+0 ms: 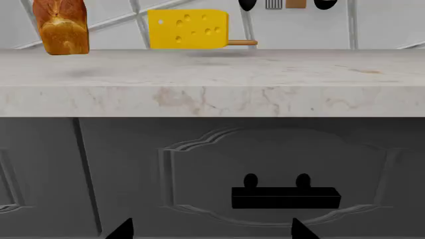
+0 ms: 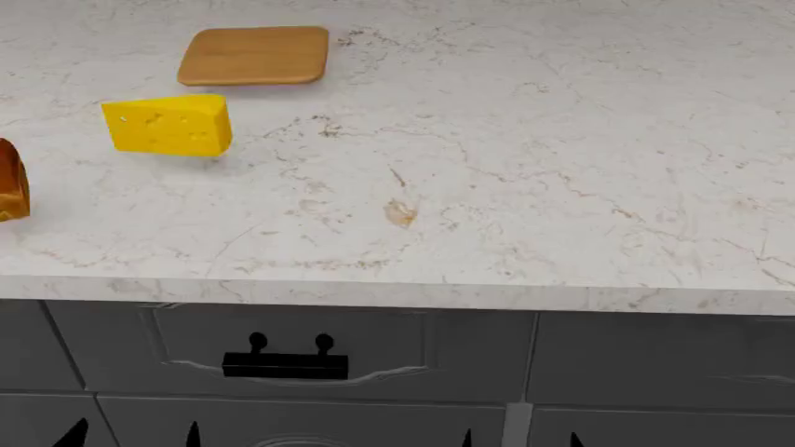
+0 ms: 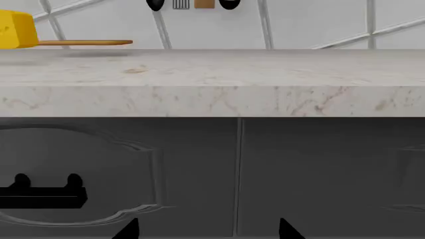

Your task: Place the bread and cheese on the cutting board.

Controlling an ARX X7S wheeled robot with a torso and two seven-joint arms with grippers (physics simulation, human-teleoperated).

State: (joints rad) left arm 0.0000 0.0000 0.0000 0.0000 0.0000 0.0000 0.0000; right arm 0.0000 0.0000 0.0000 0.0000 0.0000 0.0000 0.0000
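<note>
While both grippers hang low before the drawers, left point(image 2: 130, 435) and right point(image 2: 519, 438), each spread and empty, nothing is on the board point(image 2: 255, 56) at back left. Raise the left gripper over the counter edge point(image 2: 397, 293) first, then take the cheese point(image 2: 168, 124), just near of the board; the bread point(image 2: 11, 182) sits at the left edge.

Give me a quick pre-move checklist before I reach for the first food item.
1. Cutting board top free of items: ok.
2. Cheese fully in the head view, on the counter in front of the board: ok.
3. Bread fully in the head view: not ok, cut off at the left edge.
4. Both foods off the board: ok, neither placed yet.
5. Left end effector and right end effector holding nothing, below the counter edge: ok.
6. Exact opening width: cannot tell, only the fingertips show.
</note>
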